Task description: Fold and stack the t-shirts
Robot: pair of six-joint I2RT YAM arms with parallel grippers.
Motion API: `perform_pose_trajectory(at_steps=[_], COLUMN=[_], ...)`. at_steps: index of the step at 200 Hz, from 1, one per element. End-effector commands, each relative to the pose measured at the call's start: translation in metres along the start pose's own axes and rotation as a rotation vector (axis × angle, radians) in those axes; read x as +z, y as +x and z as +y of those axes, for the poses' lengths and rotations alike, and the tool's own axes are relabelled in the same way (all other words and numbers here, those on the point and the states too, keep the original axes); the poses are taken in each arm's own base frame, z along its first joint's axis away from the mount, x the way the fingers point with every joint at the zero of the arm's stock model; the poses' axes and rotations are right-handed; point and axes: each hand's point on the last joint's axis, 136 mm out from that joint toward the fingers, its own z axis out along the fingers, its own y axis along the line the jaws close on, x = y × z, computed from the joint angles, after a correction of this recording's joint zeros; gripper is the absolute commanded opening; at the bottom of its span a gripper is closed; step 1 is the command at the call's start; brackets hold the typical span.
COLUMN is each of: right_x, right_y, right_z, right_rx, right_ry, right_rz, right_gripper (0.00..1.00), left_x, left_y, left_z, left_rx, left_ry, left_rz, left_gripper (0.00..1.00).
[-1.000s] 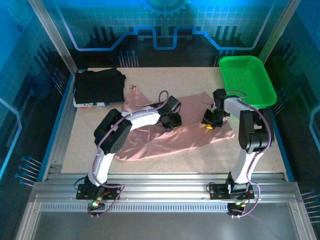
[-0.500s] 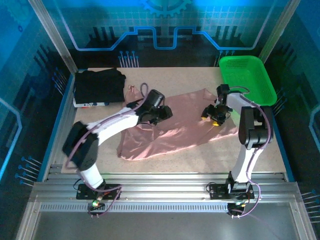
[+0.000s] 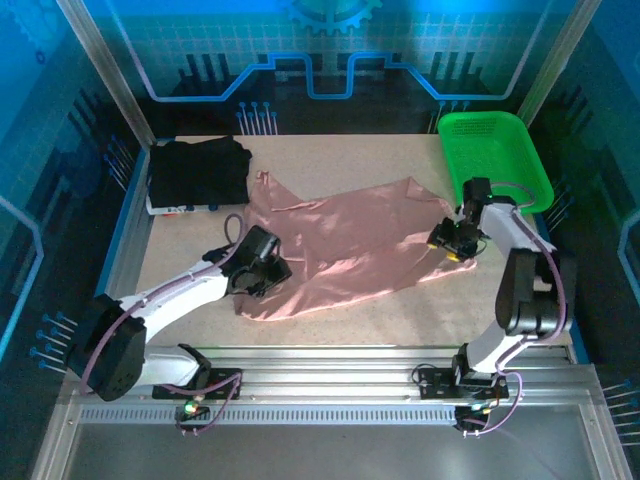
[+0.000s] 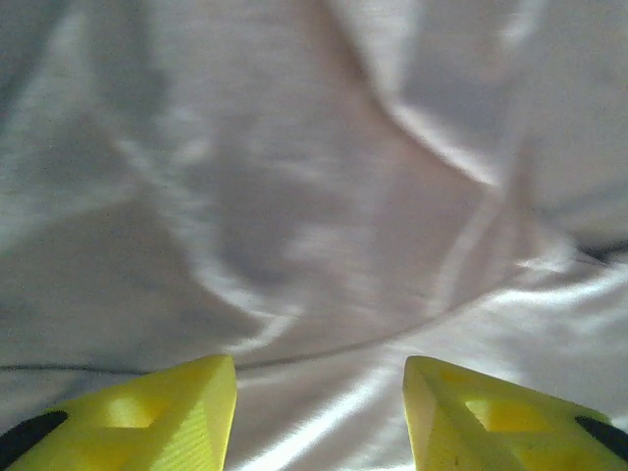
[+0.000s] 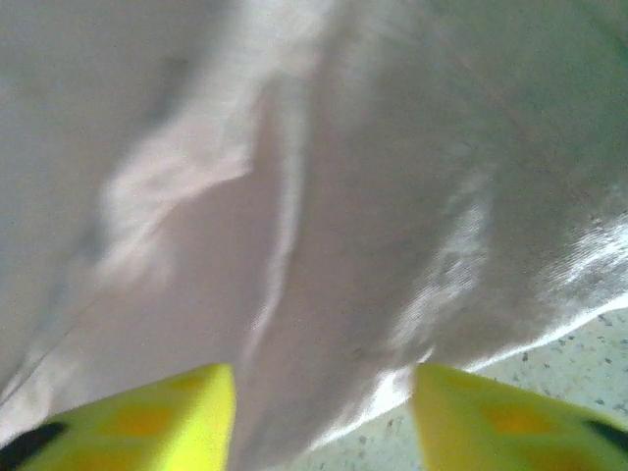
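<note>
Top external view: the dusty-pink short-sleeved cloth t-shirt [image 3: 350,240] lies rumpled but roughly spread across the middle of the speckled bench [image 3: 400,320]. The plain black folded t-shirt [image 3: 198,172] sits at the far left corner. The left end effector [image 3: 262,272] is over the pink shirt's near left part, the right end effector [image 3: 452,243] at its right edge. In both wrist views the yellow fingers [image 4: 147,417] stand spread above cloth, pinching nothing. Since 1 second ago both have moved outward from the shirt's middle, and the shirt lies wider.
</note>
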Motion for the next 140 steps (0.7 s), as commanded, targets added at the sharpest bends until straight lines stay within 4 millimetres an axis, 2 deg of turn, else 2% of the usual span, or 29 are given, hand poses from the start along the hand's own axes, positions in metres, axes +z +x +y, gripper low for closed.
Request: perform_pose_trajectory(at_steps=[1, 16, 30, 66, 101, 109, 140], right_x=[0.024, 0.033, 0.038, 0.035, 0.020, 0.021, 0.018], right_y=[-0.006, -0.003, 0.008, 0.043, 0.070, 0.083, 0.102], right_z=[-0.019, -0.024, -0.029, -0.044, -0.055, -0.062, -0.069], right_rx=[0.045, 0.046, 0.039, 0.031, 0.022, 0.029, 0.059], right_ry=[0.105, 0.150, 0.187, 0.236, 0.248, 0.258, 0.256], right_rz=[-0.011, 0.007, 0.038, 0.087, 0.096, 0.121, 0.137], right_gripper=[0.40, 0.38, 0.38, 0.37, 0.36, 0.36, 0.37], left_x=[0.014, 0.022, 0.026, 0.024, 0.010, 0.006, -0.004], left_y=[-0.008, -0.002, 0.005, 0.028, 0.046, 0.049, 0.056], left_z=[0.020, 0.042, 0.060, 0.104, 0.135, 0.142, 0.154], left_rx=[-0.057, -0.083, -0.091, -0.103, -0.138, -0.140, -0.150], left_ry=[-0.047, -0.104, -0.155, -0.263, -0.308, -0.319, -0.307], left_rz=[-0.031, -0.005, 0.015, 0.062, 0.084, 0.086, 0.075], left_gripper=[0.44, 0.42, 0.42, 0.40, 0.41, 0.41, 0.45])
